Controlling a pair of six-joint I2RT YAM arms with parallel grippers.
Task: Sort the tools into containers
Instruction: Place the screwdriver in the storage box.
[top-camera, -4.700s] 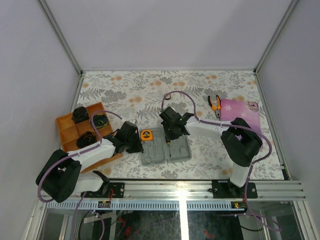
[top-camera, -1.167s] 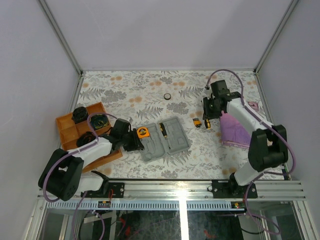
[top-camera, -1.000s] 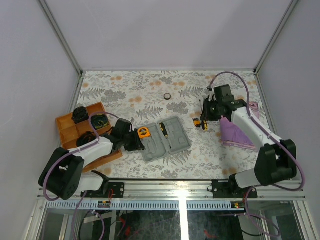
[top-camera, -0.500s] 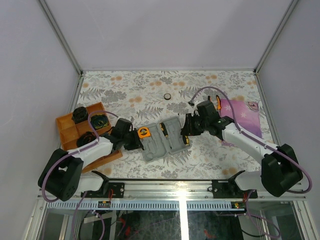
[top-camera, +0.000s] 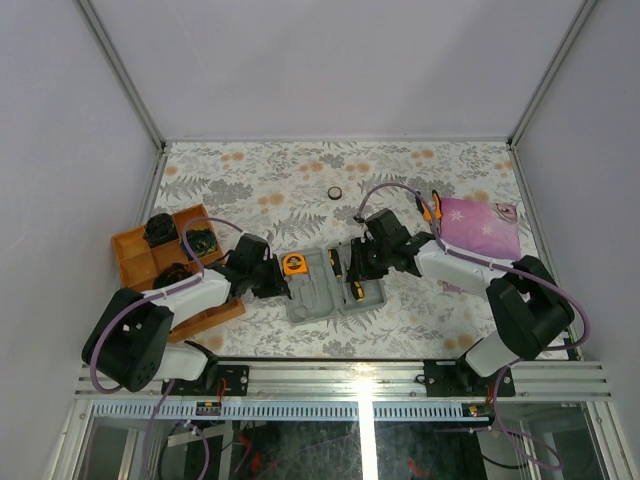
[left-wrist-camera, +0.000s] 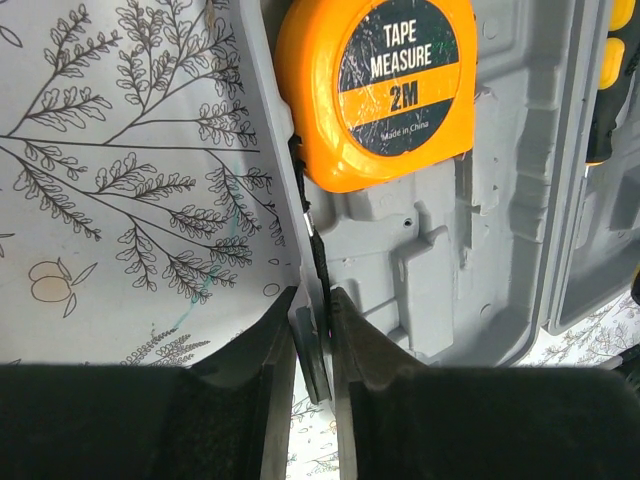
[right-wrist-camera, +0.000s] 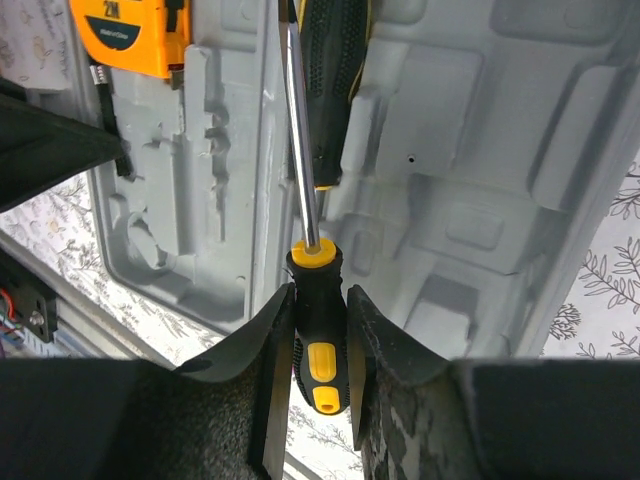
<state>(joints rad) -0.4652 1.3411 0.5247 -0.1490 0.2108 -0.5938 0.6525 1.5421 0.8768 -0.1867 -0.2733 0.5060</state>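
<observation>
The grey tool case lies open in front of the arms. The orange tape measure sits in its left half and also shows in the left wrist view. My left gripper is shut on the case's left rim, with the tape measure's black strap pinched in too. My right gripper is shut on a small black-and-yellow screwdriver and holds it over the case's right half. A second black-handled screwdriver lies in the case. The pliers and the tape ring lie on the table.
An orange divided tray with black items stands at the left. The purple star-patterned cloth lies at the right, next to the pliers. The table has a floral cover.
My right gripper took the small screwdriver from the table near the cloth and has carried it left over the case. My left gripper stays on the case's rim.
</observation>
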